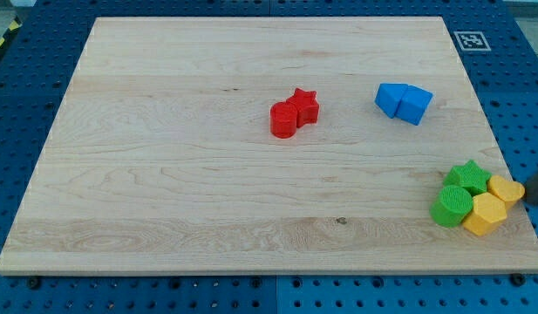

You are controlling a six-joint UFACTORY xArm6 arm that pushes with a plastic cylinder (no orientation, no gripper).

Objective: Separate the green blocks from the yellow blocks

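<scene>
Two green and two yellow blocks are bunched together at the view's lower right, near the wooden board's right edge. The green star (468, 177) is at the cluster's top and a rounded green block (452, 206) at its left. A yellow hexagon-like block (486, 214) is at the bottom and a smaller yellow block (506, 189) at the right. All four appear to touch their neighbours. A dark shape at the view's right edge is my rod; my tip (532, 192) is just right of the smaller yellow block, close to or touching it.
A red cylinder (284, 119) and a red star (304, 105) touch near the board's middle. Two blue blocks (391, 98) (414, 105) sit side by side at the upper right. The wooden board (164, 174) lies on a blue pegboard; a marker tag (471, 40) is at its top right.
</scene>
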